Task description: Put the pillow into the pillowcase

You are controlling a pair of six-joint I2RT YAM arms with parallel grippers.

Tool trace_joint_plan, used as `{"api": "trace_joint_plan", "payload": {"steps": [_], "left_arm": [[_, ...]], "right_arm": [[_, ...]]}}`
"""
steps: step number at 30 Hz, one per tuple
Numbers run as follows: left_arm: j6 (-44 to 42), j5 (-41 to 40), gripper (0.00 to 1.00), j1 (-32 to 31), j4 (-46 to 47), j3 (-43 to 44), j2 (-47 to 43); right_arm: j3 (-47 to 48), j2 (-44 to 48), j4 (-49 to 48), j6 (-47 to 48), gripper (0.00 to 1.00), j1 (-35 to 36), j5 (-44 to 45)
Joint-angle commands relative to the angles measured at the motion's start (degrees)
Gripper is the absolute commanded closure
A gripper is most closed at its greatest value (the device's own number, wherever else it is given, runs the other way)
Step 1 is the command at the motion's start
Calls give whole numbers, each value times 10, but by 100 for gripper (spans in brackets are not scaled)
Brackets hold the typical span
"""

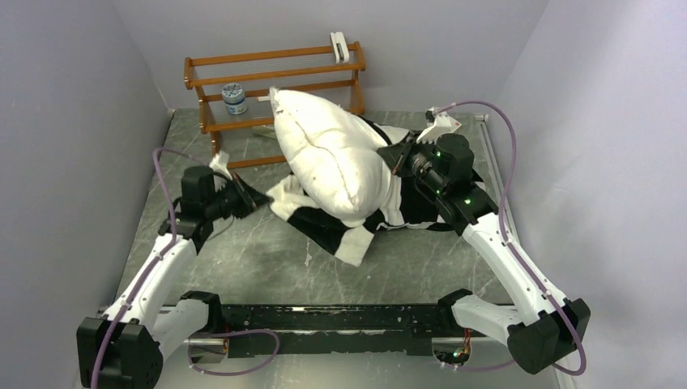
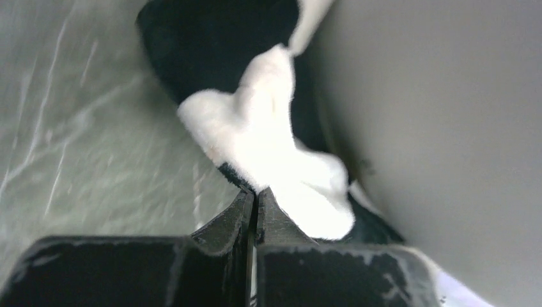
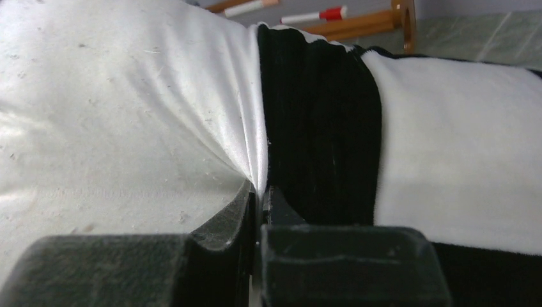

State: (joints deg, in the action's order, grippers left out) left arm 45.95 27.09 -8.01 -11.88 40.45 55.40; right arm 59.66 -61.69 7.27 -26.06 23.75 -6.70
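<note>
Our right gripper (image 3: 259,192) sits closed exactly where the pillow (image 3: 128,115) meets the pillowcase (image 3: 319,128). It puckers the white cloth, but we cannot tell whether the black hem is caught too. Our left gripper (image 2: 257,195) pinches a plush white corner of the pillowcase, which we judge keeps its mouth spread. On the table (image 1: 267,251) the plump white pillow stands tilted, with only its lower end inside the checkered pillowcase. Most of it bulges out, seam showing.
</note>
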Motion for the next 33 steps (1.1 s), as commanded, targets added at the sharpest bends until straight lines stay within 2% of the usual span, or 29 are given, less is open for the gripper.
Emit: {"api": "trace_joint_plan", "payload": {"steps": [1,5,7,12,15,18,19,20,21,25,28,33], "left_arm": [[7,42,95,4,6,-96,-27],[3,42,95,-6,16,-144,-25],[-7,30,95,-8,11,-151,-20],[-14,25,95,-11,28,-156,-6],[-18,19,95,-18,38,-156,3],[-20,0,95,-38,45,-159,18],[-17,-4,95,-46,53,-161,26],[-14,-8,95,-58,64,-165,33],[-11,-12,95,-70,70,-167,42],[-11,-30,95,-99,75,-165,66],[-4,-30,95,-105,87,-165,63],[-12,-39,95,-107,68,-151,58]], "right_arm": [[-27,-1,96,43,100,-7,16],[-72,-18,121,33,100,13,-2],[-105,-12,110,25,100,44,21],[-118,-6,100,20,100,140,113],[-107,-21,123,7,100,165,169],[-95,-42,188,-15,100,168,263],[-96,-41,203,-20,97,167,291],[-92,-36,214,-17,89,166,309],[-79,-27,224,-10,79,168,303],[37,-26,257,-9,56,203,253],[109,-60,260,-2,43,251,228],[141,-117,181,61,24,327,210]]}}
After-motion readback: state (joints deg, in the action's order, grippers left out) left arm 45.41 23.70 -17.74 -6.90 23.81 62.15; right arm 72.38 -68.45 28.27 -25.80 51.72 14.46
